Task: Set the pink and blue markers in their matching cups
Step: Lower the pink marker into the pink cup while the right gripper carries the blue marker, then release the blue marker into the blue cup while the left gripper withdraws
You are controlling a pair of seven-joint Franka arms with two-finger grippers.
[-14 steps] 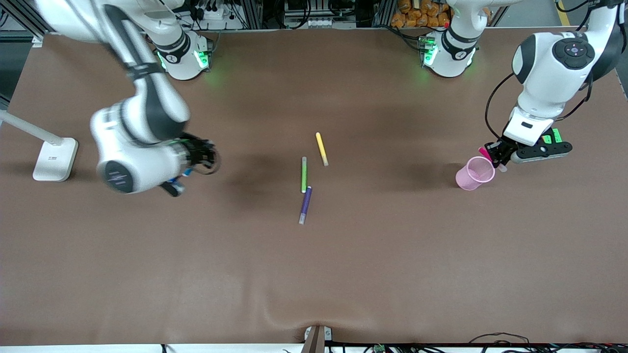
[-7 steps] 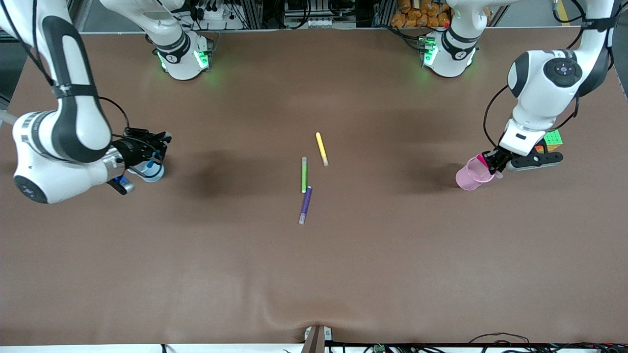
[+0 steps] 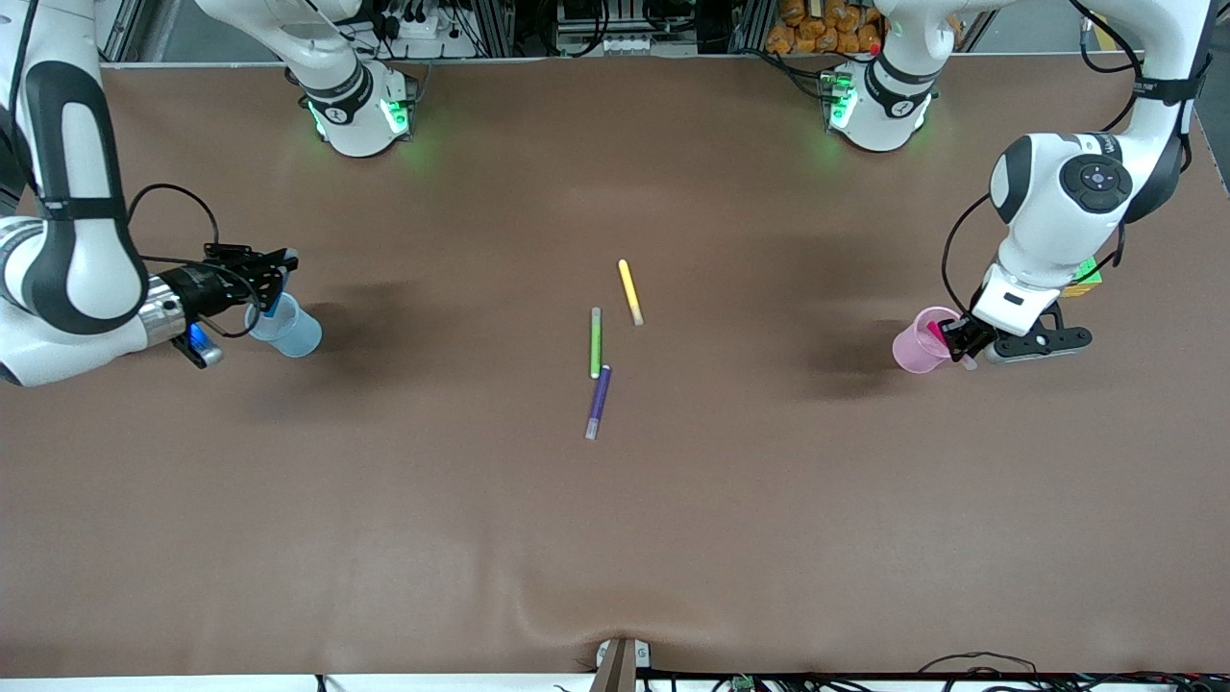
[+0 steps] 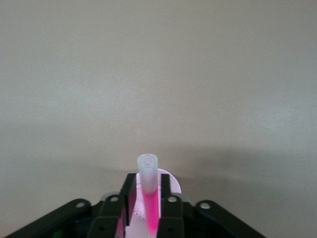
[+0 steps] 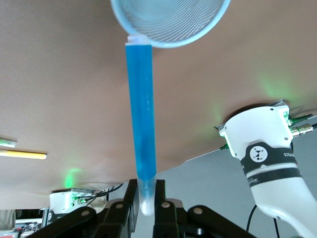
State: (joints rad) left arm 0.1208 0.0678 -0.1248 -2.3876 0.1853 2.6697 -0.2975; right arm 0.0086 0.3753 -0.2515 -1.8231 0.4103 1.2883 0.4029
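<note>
My left gripper (image 3: 953, 338) hangs over the pale pink cup (image 3: 911, 351) near the left arm's end of the table. The pink marker (image 4: 152, 210) stands in that cup (image 4: 173, 182) with its pale end up. It sits between the fingers (image 4: 130, 184), which stand slightly open, with slim gaps beside it. My right gripper (image 3: 272, 279) is shut on the pale end of the blue marker (image 5: 141, 109). That marker's other end reaches the rim of the pale blue cup (image 5: 171, 20). This cup (image 3: 293, 336) stands near the right arm's end of the table.
A yellow marker (image 3: 629, 290), a green marker (image 3: 596, 341) and a purple marker (image 3: 599, 399) lie mid-table. A colour cube (image 3: 1086, 277) sits partly hidden by the left arm. The two arm bases (image 3: 356, 111) stand along the table edge farthest from the front camera.
The right arm swung to its end of the table and brought the blue marker to the blue cup. The left gripper sank with the pink marker into the pink cup, and its fingers eased apart.
</note>
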